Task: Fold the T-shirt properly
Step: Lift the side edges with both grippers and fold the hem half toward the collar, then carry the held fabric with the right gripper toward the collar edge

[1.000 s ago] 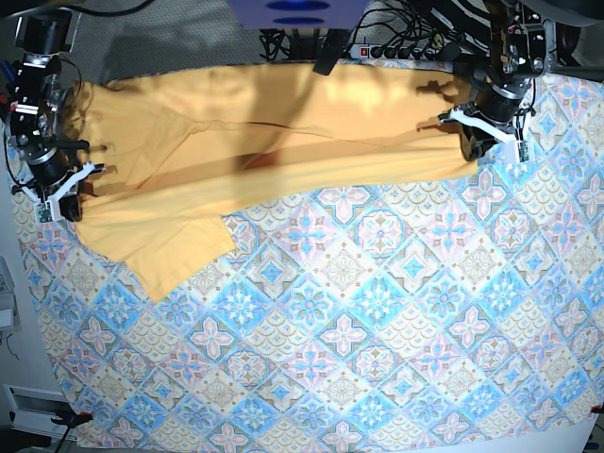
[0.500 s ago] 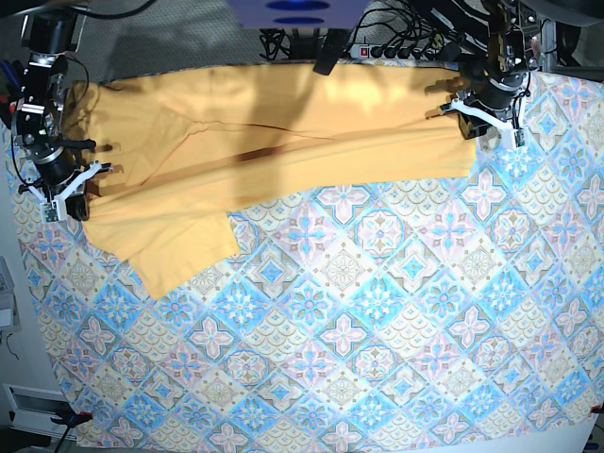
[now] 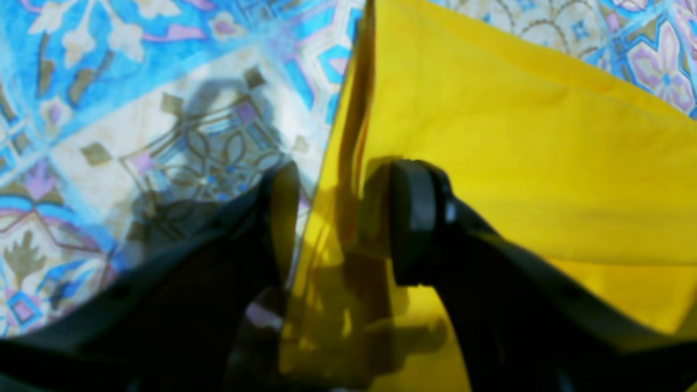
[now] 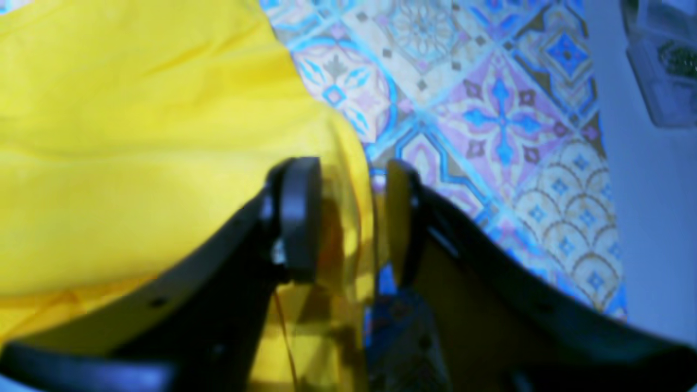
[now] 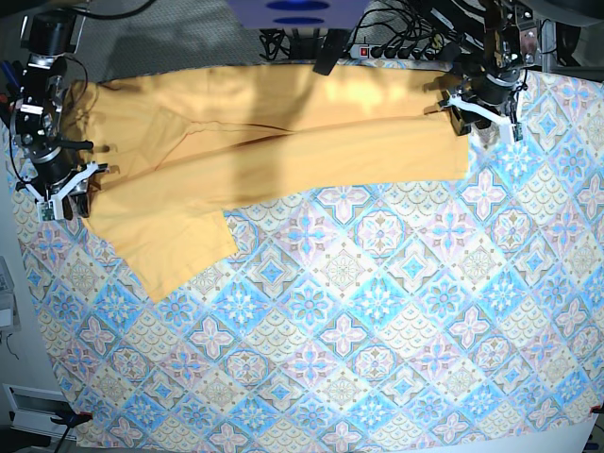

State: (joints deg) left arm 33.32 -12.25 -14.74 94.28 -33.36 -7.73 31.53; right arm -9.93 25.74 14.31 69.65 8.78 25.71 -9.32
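Left gripper (image 3: 337,218) has its jaws apart, black fingers (image 3: 419,218) straddling the side edge of the T-shirt (image 3: 517,163); a thin upright fold of the yellow cloth stands in the gap, and no pad visibly presses it, so not clamped. In the base view that gripper (image 5: 481,106) sits at the shirt's far-right corner, near the table's back edge. Right gripper (image 4: 346,218) also has jaws apart, one pad (image 4: 297,218) over the shirt, the other over the tablecloth (image 4: 490,120), with the T-shirt (image 4: 136,136) hem loose between them; not pinched as far as shows. In the base view the right gripper (image 5: 64,193) is at the shirt's left edge.

T-shirt (image 5: 274,142) lies flat along the back of the tablecloth (image 5: 377,330), stretched sideways between the two grippers, with a long horizontal crease through its middle. One flap of it sticks out toward the front on the shirt's left end. Cables and a power strip (image 5: 387,47) sit behind the shirt, off the cloth.
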